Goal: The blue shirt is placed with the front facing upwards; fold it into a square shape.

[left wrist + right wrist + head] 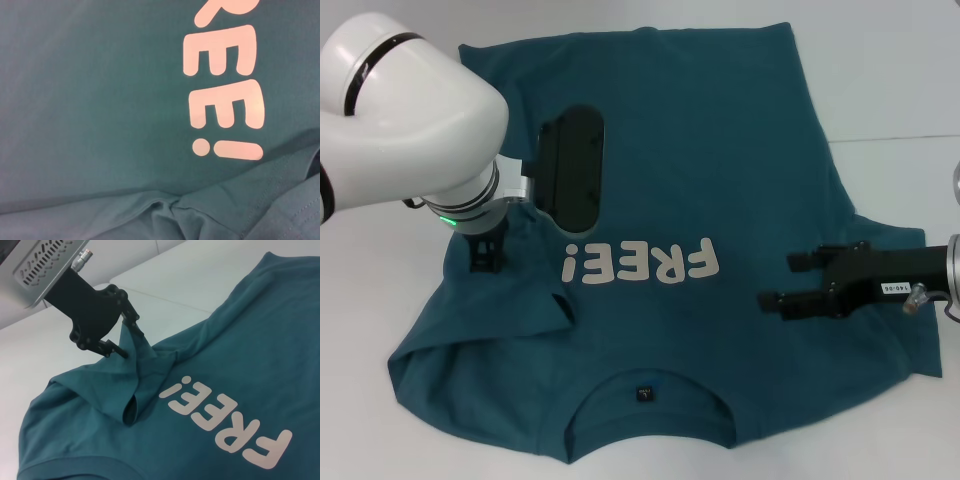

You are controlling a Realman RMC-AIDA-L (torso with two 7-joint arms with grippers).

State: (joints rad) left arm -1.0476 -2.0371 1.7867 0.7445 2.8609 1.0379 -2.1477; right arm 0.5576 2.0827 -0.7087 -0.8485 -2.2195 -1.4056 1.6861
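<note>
The blue shirt (720, 150) lies front up on the white table, with the cream "FREE!" letters (640, 263) across its chest and the collar with its dark neck label (644, 393) nearest me. Over the shirt's left side, my left gripper (486, 262) is closing on a raised fold of sleeve fabric. The right wrist view shows the fold between the still-parted fingers, with the cloth pulled up to the left gripper (131, 335). The left sleeve (535, 305) is folded inward toward the chest. My right gripper (776, 280) hovers open over the shirt's right side, fingers pointing at the letters. The left wrist view shows the letters (225, 85) and rumpled fabric (170, 210).
The white table (890, 80) surrounds the shirt, with a seam line (900, 138) at the right. The right sleeve (905, 330) lies spread under my right arm. My bulky left arm (400, 120) hides the table's left part.
</note>
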